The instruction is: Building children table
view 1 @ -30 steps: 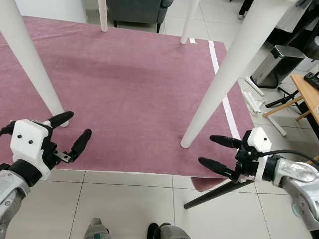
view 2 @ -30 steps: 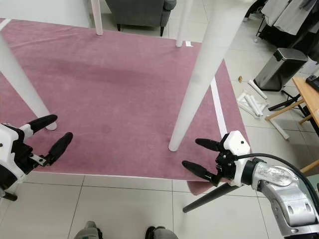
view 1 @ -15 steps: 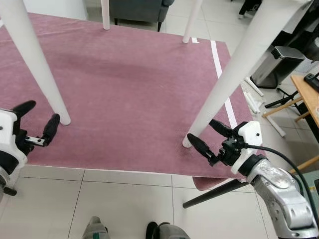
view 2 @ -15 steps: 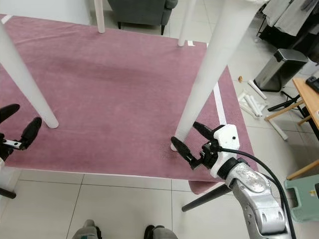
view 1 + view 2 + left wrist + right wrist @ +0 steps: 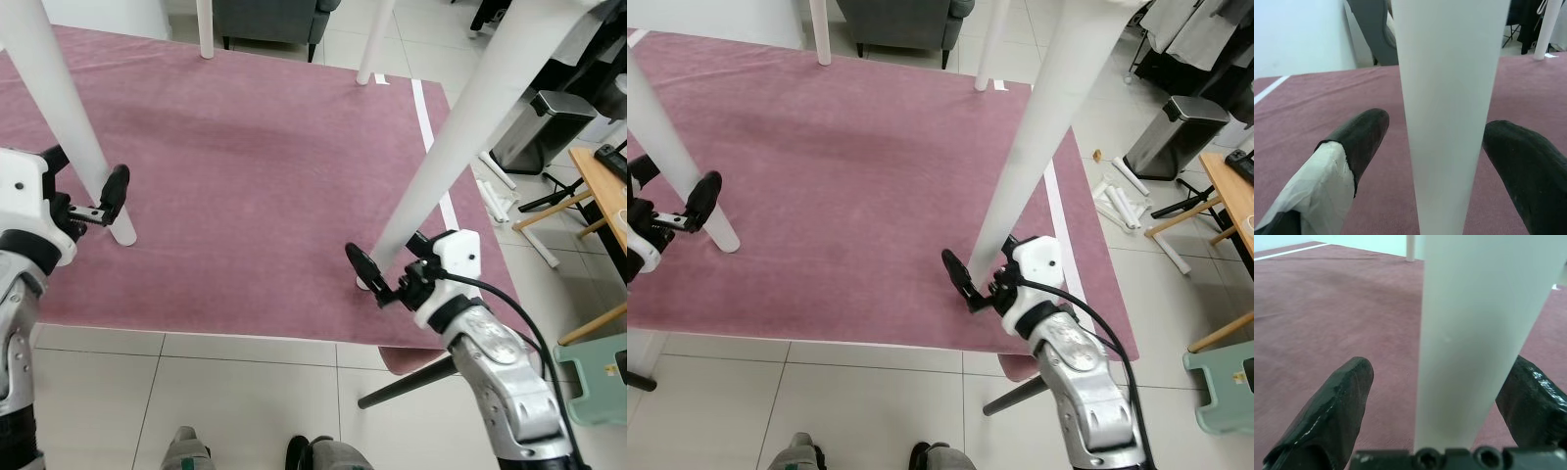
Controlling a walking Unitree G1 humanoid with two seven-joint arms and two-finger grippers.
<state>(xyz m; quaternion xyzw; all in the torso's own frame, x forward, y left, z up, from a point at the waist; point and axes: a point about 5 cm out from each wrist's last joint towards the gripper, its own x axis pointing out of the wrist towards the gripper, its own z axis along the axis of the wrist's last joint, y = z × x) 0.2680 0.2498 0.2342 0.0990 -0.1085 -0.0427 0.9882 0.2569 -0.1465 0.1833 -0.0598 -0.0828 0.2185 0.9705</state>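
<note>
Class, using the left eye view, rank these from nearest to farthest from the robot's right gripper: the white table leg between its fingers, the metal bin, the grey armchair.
1. White table leg: between the right gripper's fingers.
2. Metal bin: on the tiles, to the robot's right.
3. Grey armchair: beyond the pink cloth's far edge.

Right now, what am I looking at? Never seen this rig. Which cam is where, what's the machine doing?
It is a humanoid robot with two silver arms, each ending in a two-fingered black tool. The two wide pictures come from its head, looking down; the two close ones from its wrists. A white table stands on another table, covered with pink cloth. The left tool is open around the near left leg, and the right tool is open around the near right leg. Both wrist pictures show gaps between fingers and leg, so nothing is gripped yet.
</note>
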